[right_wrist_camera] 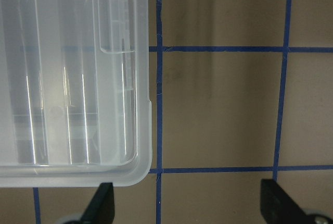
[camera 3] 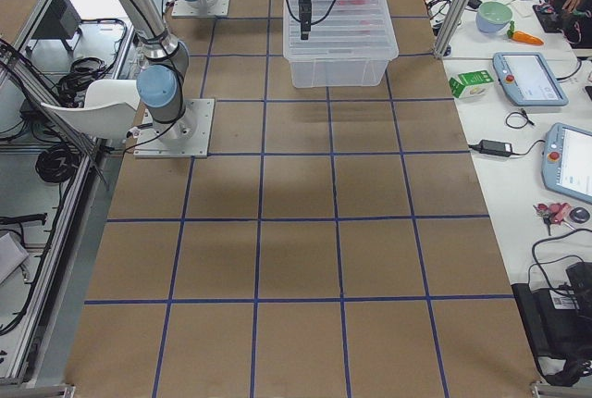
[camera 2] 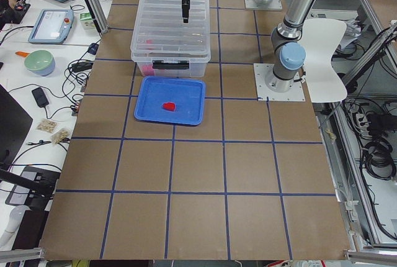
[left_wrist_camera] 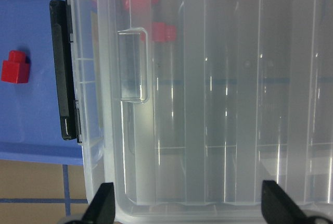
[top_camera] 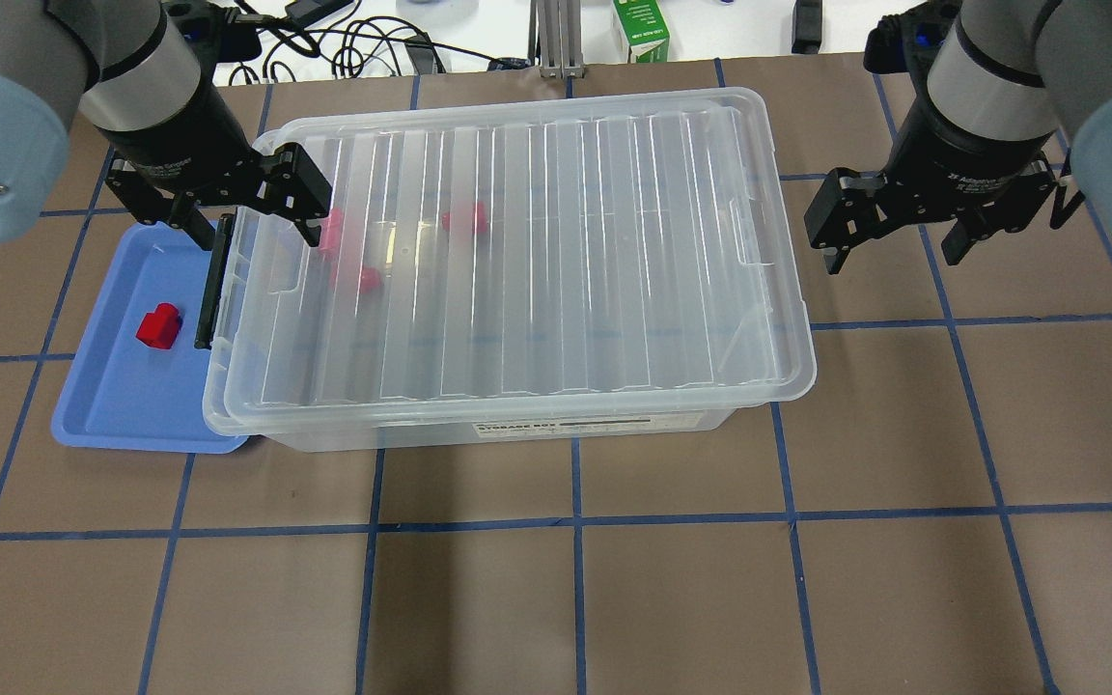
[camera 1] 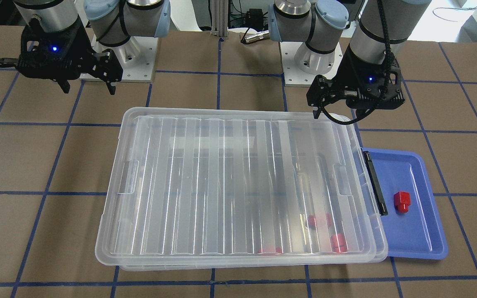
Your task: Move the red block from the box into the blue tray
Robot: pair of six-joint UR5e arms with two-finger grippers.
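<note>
Overhead view: red block (top_camera: 158,325) lies about mid-way in the blue tray (top_camera: 122,405). Tray sits at 9 o'clock of the box (top_camera: 517,425), its edge tucked under the lid (top_camera: 537,241) by the black latch (top_camera: 211,285). Lid is on; other blocks (top_camera: 464,220) show through it toward 10 o'clock. Left gripper (top_camera: 257,232) hangs over the box's 10 o'clock corner, jaws apart, empty. Right gripper (top_camera: 892,253) at the box's 3 o'clock, over the table (top_camera: 903,434), jaws apart, empty.

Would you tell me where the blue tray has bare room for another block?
The tray is bare between the red block and its robot-side rim. It is crowded along the box, whose lid and latch overhang it.
</note>
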